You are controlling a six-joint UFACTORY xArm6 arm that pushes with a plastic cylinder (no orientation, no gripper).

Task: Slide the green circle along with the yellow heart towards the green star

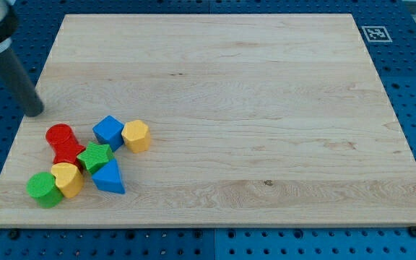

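The green circle (43, 189) sits at the view's bottom left of the wooden board (251, 94), touching the yellow heart (68, 178) on its right. The green star (94, 156) lies just up and right of the heart, touching it. My tip (35, 110) is at the board's left edge, above the cluster and apart from every block, about a hundred pixels above the green circle.
A red block (63, 142) lies left of the green star. A blue cube (108, 131) and a yellow hexagon (136, 135) sit above and right of it. A blue triangle (109, 178) lies below the star. A marker tag (375, 33) is at the top right.
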